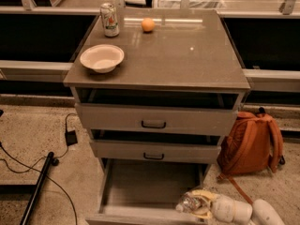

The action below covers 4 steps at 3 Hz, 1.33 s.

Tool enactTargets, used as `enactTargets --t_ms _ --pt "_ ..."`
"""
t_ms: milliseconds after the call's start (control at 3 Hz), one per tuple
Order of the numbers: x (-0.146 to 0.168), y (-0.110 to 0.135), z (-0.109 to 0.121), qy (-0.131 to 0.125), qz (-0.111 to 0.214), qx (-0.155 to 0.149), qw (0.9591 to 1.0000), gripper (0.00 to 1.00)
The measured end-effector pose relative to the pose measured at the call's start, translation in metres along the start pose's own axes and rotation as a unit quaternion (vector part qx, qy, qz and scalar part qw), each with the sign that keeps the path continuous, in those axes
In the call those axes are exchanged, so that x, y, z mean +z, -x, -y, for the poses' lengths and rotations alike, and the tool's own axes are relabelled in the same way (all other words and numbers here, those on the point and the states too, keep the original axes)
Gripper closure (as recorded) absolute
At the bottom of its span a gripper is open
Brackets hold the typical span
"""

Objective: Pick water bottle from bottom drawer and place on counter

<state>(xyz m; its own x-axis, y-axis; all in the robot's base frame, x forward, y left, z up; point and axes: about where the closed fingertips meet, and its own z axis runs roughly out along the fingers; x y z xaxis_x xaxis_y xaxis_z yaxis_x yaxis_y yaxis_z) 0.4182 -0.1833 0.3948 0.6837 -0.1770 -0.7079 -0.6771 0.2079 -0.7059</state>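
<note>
Low at the near right, gripper clamped on the water bottle, fingers closed snugly around its crinkled body. Bottle at the near right corner of the pulled-out bottom drawer, by its front wall. Up on the counter: white bowl at the near left, printed can and orange along the far edge. Orange backpack right of the cabinet.

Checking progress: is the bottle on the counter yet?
No, the gripper holds the bottle at the front right corner of the bottom drawer, well below the counter.
</note>
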Motion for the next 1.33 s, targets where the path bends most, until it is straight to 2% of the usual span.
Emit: enactTargets --t_ms 333,667,1000,1333 --pt "0.001 -0.001 0.0 0.0 -0.002 0.0 1.0 1.0" --pt "0.001 0.028 0.027 0.009 0.002 -0.06 0.9982 1.0" --pt "0.0 0.083 0.074 0.043 -0.014 -0.162 0.9858 1.0" --pt "0.002 0.156 0.141 0.104 -0.07 -0.28 0.9518 1.0"
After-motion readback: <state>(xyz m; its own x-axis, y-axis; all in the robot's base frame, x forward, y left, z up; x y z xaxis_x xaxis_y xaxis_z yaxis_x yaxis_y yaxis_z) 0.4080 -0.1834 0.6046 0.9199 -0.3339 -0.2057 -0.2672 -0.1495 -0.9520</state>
